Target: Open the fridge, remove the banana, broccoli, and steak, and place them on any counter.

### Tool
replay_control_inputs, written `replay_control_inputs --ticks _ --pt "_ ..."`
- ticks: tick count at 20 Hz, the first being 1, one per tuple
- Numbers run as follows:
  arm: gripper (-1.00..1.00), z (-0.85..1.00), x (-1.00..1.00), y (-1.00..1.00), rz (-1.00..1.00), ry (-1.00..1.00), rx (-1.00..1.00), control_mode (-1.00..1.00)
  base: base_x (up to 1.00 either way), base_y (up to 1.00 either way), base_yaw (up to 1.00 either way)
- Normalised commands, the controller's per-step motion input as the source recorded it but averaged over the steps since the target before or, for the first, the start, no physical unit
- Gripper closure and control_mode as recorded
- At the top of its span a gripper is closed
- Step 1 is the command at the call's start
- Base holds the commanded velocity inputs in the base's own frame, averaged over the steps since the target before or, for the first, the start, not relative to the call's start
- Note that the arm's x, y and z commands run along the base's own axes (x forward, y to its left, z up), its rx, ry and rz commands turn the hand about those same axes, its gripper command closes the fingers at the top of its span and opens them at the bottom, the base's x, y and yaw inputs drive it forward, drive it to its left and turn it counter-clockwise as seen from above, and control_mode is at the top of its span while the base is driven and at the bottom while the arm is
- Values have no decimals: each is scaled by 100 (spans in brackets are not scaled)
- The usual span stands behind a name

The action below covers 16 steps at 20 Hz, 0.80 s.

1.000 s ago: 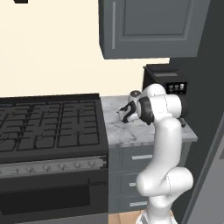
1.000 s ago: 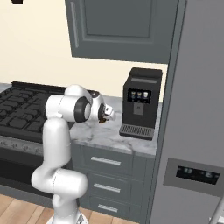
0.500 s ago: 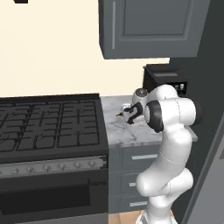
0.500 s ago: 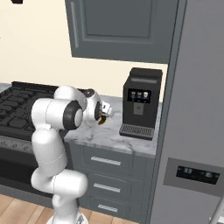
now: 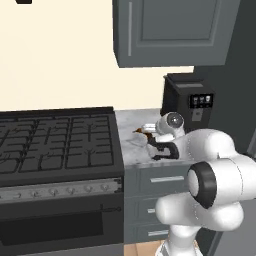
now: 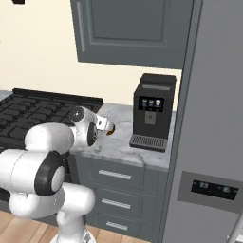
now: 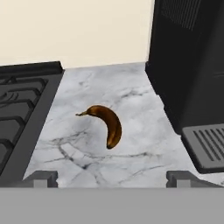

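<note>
Hand view shows the claw (image 7: 112, 179) spread wide, its two finger tips far apart at the bottom edge, gripping nothing. Just past them a brown, curved banana (image 7: 106, 124) lies flat on the marbled counter (image 7: 127, 100), free of the fingers. Left of it sits the black gas stove (image 7: 22, 113); right of it stands a black coffee machine (image 7: 192, 65) with its drip tray at the front. From the right base view, the grey fridge (image 6: 209, 118) rises right beside the coffee machine, and a grey wall cabinet (image 6: 133, 28) hangs above the counter.
</note>
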Motion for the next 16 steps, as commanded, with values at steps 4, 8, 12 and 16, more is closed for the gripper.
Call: replay_control_inputs --ticks 4,8,12,16 --pt "-100 100 -100 21 2 17 0 -100 0 0 0" --pt "-100 100 -86 0 0 26 -1 -100 0 0 0" --pt "-100 87 -68 0 0 15 -8 -100 0 0 0" --pt "-100 49 -87 0 0 22 -1 -100 0 0 0"
